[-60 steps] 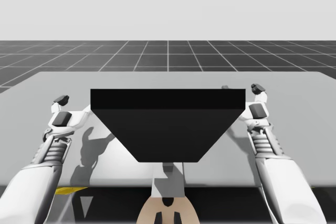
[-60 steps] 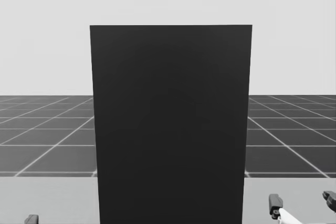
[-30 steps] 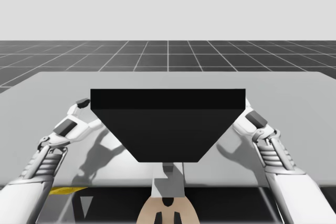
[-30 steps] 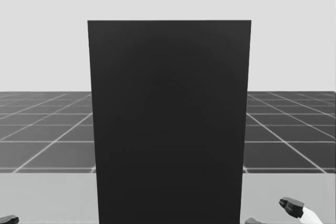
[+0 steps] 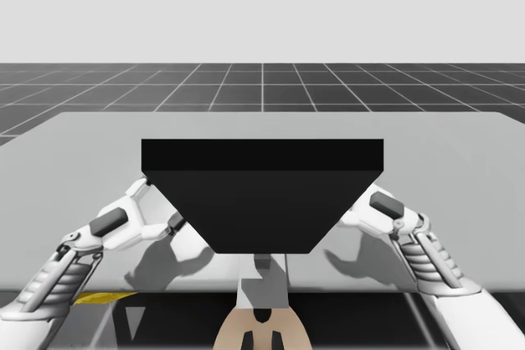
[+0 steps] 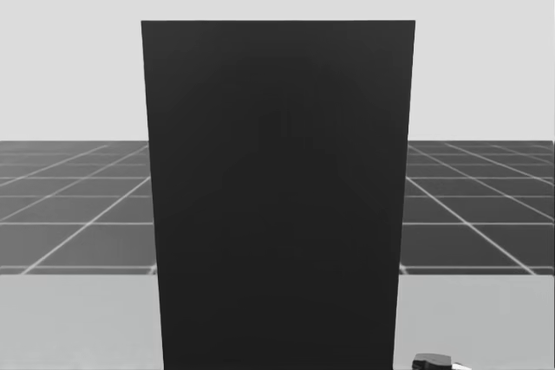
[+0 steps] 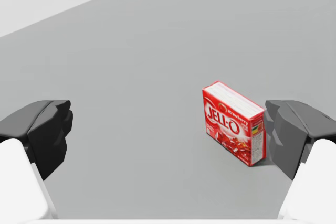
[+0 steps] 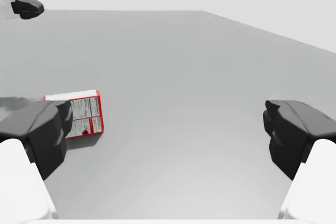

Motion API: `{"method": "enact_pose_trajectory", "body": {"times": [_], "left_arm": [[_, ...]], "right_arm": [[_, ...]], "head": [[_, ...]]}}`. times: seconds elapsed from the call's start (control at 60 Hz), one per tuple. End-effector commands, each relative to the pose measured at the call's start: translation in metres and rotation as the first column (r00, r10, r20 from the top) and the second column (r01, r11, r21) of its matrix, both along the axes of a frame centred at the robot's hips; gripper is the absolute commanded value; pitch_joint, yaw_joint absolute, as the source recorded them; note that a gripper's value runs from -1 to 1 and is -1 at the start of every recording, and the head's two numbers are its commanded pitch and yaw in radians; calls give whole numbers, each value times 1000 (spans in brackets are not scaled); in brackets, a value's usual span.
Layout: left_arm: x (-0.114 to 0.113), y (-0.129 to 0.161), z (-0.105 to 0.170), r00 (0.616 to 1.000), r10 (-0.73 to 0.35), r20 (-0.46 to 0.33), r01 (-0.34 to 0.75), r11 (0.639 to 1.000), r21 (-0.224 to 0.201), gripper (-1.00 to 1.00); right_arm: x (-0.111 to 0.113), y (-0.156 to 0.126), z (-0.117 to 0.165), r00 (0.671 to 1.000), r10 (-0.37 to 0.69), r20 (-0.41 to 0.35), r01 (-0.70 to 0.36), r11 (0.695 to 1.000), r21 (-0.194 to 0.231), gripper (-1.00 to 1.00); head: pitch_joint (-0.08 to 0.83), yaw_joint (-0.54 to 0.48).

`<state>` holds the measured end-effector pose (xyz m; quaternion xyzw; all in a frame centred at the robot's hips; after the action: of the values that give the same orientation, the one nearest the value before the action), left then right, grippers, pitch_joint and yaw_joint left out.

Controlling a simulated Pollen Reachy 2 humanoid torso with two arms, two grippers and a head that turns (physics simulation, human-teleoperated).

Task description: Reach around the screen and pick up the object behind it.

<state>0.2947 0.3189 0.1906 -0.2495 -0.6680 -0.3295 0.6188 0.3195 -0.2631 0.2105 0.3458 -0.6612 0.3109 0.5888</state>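
So, your left pincer point(image 7: 168, 129) is spread wide with nothing between its fingers, and your right pincer point(image 8: 168, 129) is spread just as wide and is just as empty. Ahead of the left pincer the red box point(image 7: 233, 124) stands on the counter point(image 7: 131, 66). It is off the centre line and close in front of one finger, not in the gap. From the right pincer the same box lies ahead and off to one side, partly hidden by one finger, with a fingertip of the left pincer well beyond it. In the high view both arms flank the black screen point(image 5: 262, 190), their wrists tucked in at its edges.

By my reading, the reaching-around is largely done, since both pincers now look onto the box behind the screen. What's left for you is to centre a pincer on the box, close and lift. Nothing is grasped yet.
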Motion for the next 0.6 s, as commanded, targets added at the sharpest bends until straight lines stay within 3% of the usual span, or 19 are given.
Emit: {"method": "enact_pose_trajectory", "body": {"times": [0.017,0.117,0.45,0.6], "left_arm": [[-2,-3,-5,997,-55,-54,57,998,34,-1000],[-1,-8,-10,994,-65,-86,70,996,63,-1000],[28,-33,-23,986,-103,-131,115,990,82,-1000],[42,-50,-31,981,-117,-154,137,982,129,-1000]], "right_arm": [[-2,4,-8,997,43,-62,-47,997,-61,-1000],[-1,4,-13,997,38,-64,-44,995,-92,-1000],[-1,8,-17,998,38,-49,-43,993,-111,-1000],[-1,10,-18,998,40,-42,-45,991,-124,-1000]], "head": [[35,0],[42,4],[53,6],[61,8]]}}
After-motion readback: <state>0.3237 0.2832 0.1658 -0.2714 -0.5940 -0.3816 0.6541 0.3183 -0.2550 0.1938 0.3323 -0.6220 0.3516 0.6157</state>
